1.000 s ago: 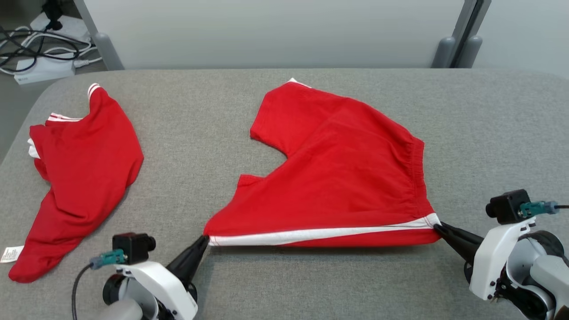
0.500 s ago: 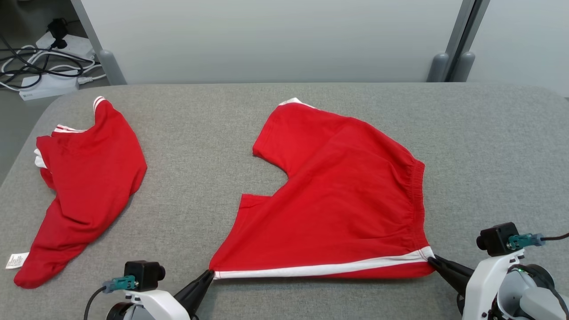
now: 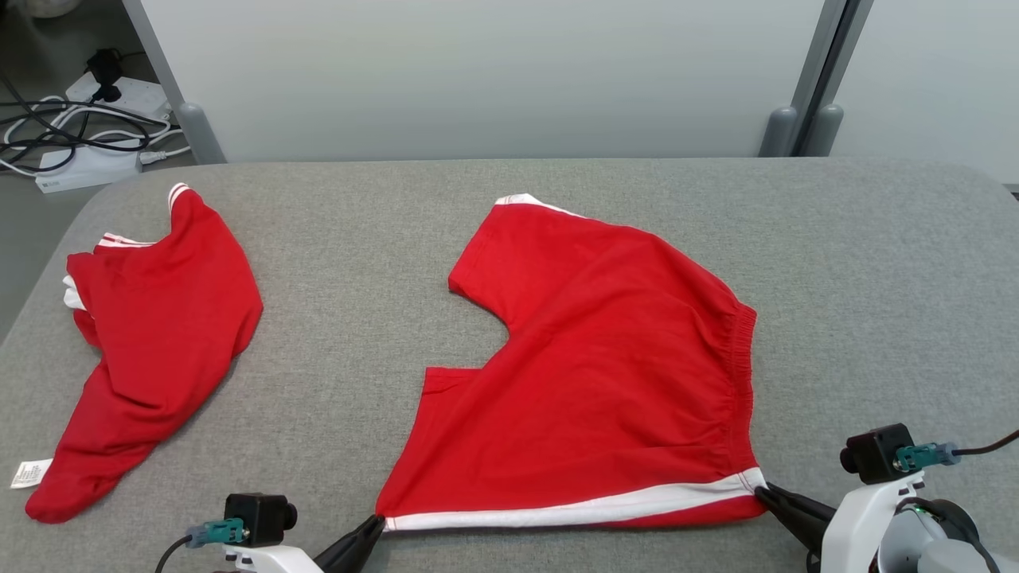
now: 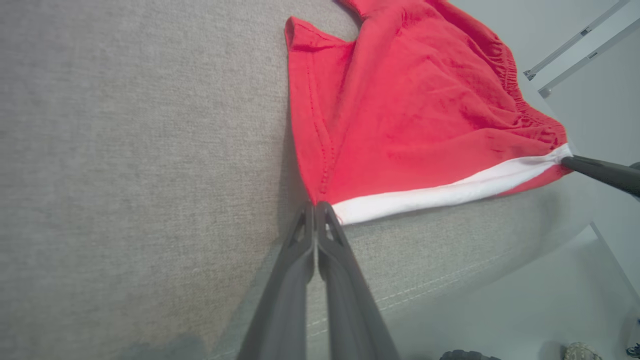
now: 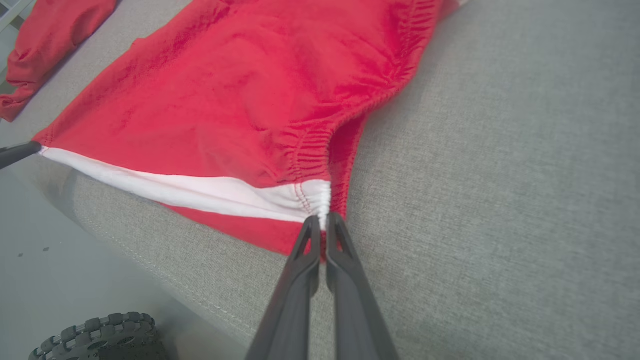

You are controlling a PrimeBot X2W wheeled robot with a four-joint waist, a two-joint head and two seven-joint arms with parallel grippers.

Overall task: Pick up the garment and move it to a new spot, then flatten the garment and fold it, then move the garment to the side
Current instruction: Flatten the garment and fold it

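On the grey padded table [image 3: 334,239], your red shorts [image 3: 605,358] lie stretched between your left gripper [image 3: 374,527] and right gripper [image 3: 763,493]. A second red garment [image 3: 159,318] lies well out beyond the left one. Each gripper pinches one end of the white stripe [image 3: 557,509], left at the hem and right at the waistband.

Perhaps lab: partitions [image 3: 478,79], floor cables [image 3: 40,131]

Two red garments lay on one grey fabric-covered table [image 3: 876,263]: one pair of shorts [image 3: 605,366] with a white stripe on each side, and one crumpled piece [image 3: 159,334] bearing one white label [image 3: 30,473]. Two grippers were present, one left gripper [image 3: 379,523] and one right gripper [image 3: 761,492].
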